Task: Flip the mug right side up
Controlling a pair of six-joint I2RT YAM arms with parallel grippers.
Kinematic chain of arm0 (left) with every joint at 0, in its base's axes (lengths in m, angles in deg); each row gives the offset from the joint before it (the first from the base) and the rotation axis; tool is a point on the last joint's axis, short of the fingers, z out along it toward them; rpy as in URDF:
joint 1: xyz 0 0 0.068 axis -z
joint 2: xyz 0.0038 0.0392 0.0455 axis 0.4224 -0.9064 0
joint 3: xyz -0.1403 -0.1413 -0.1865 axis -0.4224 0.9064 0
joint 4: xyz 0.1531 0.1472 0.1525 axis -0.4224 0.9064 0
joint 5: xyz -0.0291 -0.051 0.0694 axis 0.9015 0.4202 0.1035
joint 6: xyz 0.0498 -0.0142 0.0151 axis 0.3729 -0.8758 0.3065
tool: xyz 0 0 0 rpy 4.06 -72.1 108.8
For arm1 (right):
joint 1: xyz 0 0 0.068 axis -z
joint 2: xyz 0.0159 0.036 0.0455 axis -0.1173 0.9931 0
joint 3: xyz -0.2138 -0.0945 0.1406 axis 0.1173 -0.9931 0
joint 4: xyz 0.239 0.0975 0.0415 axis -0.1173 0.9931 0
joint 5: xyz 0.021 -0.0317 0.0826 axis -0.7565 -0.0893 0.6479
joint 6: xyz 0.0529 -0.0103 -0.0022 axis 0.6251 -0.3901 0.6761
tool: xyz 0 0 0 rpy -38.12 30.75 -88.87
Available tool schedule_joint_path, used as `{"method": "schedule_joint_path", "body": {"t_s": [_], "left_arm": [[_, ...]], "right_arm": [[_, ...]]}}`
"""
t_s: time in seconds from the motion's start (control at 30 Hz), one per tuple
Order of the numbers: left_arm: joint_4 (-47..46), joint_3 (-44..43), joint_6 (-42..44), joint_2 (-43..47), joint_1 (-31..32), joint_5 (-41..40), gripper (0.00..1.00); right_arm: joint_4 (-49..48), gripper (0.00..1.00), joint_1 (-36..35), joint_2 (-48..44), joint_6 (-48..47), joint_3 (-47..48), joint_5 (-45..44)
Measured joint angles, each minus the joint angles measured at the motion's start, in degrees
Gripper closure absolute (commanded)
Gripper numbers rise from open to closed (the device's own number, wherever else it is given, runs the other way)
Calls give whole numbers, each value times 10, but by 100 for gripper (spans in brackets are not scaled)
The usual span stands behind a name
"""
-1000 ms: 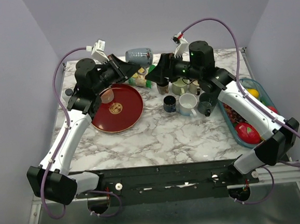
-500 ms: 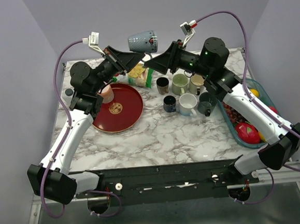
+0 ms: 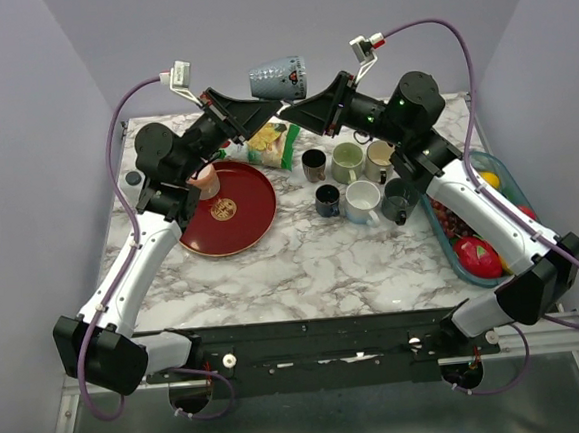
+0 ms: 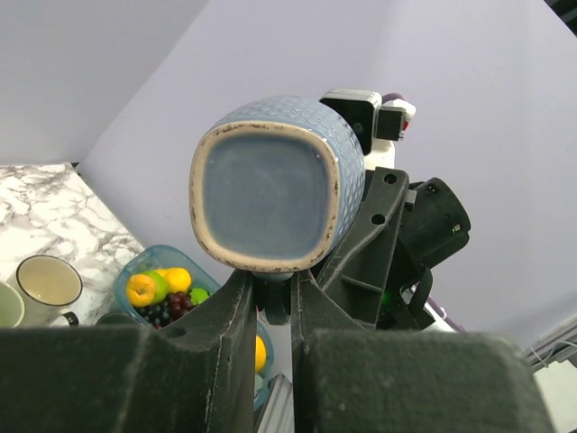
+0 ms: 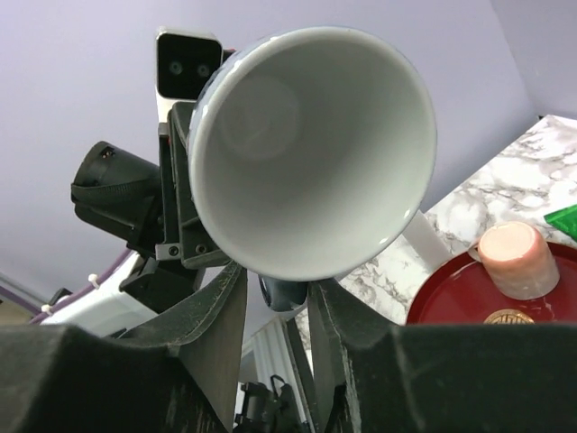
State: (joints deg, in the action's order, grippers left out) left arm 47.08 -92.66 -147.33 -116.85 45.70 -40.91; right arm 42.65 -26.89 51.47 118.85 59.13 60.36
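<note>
The blue mug hangs in the air above the back of the marble table, lying on its side with its base facing the left gripper and its open mouth facing the right gripper. The left gripper is pinched narrowly on the handle under the mug. The right gripper's fingers closely flank the same handle, but do not clamp it.

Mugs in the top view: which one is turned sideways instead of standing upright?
The blue mug, held sideways in the air; the other mugs stand upright on the marble table, except the pink one, upside down on the red tray.
</note>
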Motion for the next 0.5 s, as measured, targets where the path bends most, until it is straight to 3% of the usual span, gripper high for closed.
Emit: {"method": "schedule_joint_path", "body": {"t_s": [0.07, 0.17, 0.27, 0.33, 0.37, 0.43, 0.47, 0.5], "left_arm": [[-2, 2, 0, 0, 0, 0, 100], [-4, 4, 0, 0, 1, 2, 100], [-13, 10, -1, 0, 1, 3, 100], [-23, 17, -1, 1, 2, 3, 100], [-29, 21, -2, 1, 3, 3, 100], [-38, 28, -5, 4, 3, 2, 100], [-42, 30, -5, 6, 3, 2, 100], [-44, 32, -5, 9, 3, 3, 100]], "right_arm": [[-3, 61, 0, 2, 5, 0, 1], [-6, 53, 0, 5, 12, 0, 3], [-13, 54, 0, 6, 19, 0, 7], [-14, 61, 0, 7, 23, 0, 9], [-14, 72, 0, 7, 24, 0, 9], [-14, 85, 0, 8, 26, -3, 9], [-15, 98, 1, 8, 29, -5, 9], [-17, 99, 2, 9, 34, -7, 10]]}}
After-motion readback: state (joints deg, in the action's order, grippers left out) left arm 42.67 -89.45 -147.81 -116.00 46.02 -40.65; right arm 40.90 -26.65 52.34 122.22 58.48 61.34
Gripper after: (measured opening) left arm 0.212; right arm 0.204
